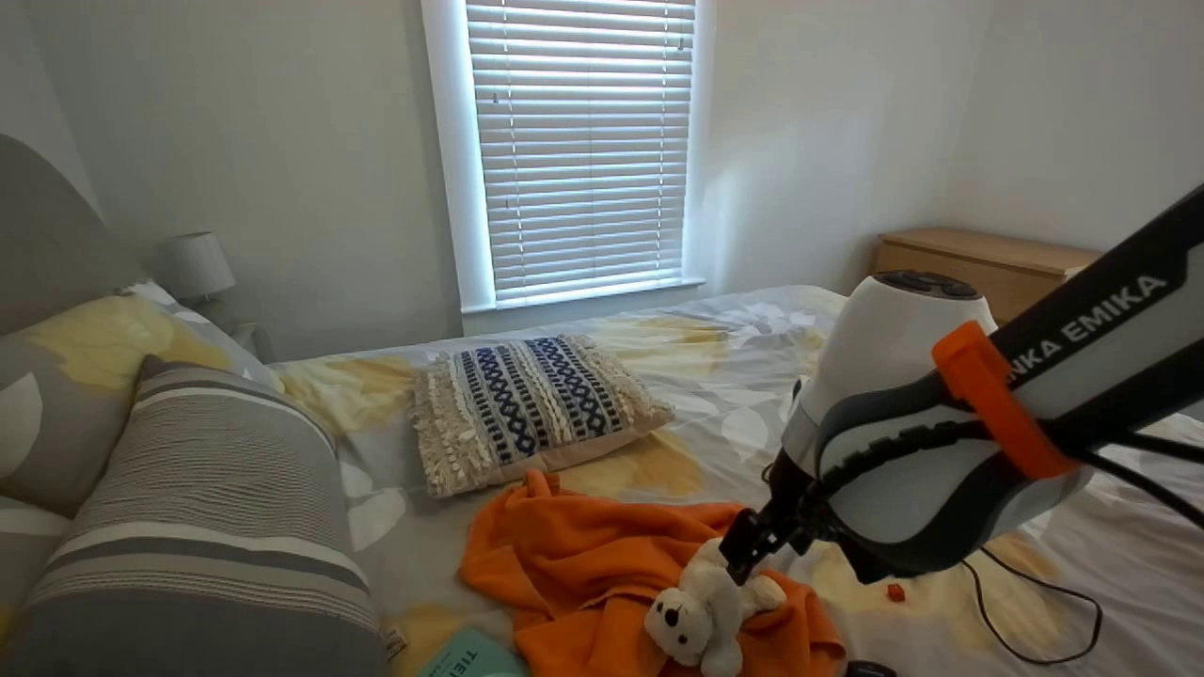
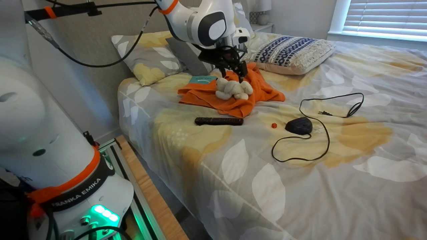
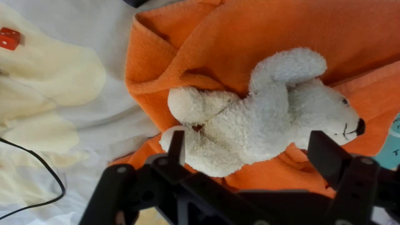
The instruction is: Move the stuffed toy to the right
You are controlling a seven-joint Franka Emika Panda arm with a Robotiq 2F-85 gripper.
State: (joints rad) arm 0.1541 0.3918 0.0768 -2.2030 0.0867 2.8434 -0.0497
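The black two-fingered gripper [image 3: 247,140] fills the foot of the wrist view and hides part of the crumpled orange fabric cloth [image 3: 265,28]; its fingers are spread wide and have hold of nothing, the white plush bear-like toy [image 3: 268,118] lying on the cloth beneath, head toward three o'clock, feet toward nine. One fingertip [image 3: 176,145] covers a bit of the lower foot, the other the lower edge of the head — whether either touches, I cannot tell. Just past three, a flat teal printed item [image 3: 390,150] is cut off mid-lettering; at eleven, a dark shape [image 3: 136,2] is clipped too short to name; at eight, a thin black cord [image 3: 63,189] runs out of frame. The toy's pile is fuzzy and curly, its nose black; the cloth has a short nap and soft folds. In an exterior view, a long black remote control [image 2: 219,121] lies between six and seven o'clock from the toy, a rounded charcoal device [image 2: 299,126] at four. In an exterior view, a navy-patterned, cream-fringed cushion [image 1: 536,409] lies between ten and eleven from it. Counted: one toy with two legs showing, one cloth, one remote control, one red white-pipped cube die [image 3: 10,39] at ten in the wrist view.
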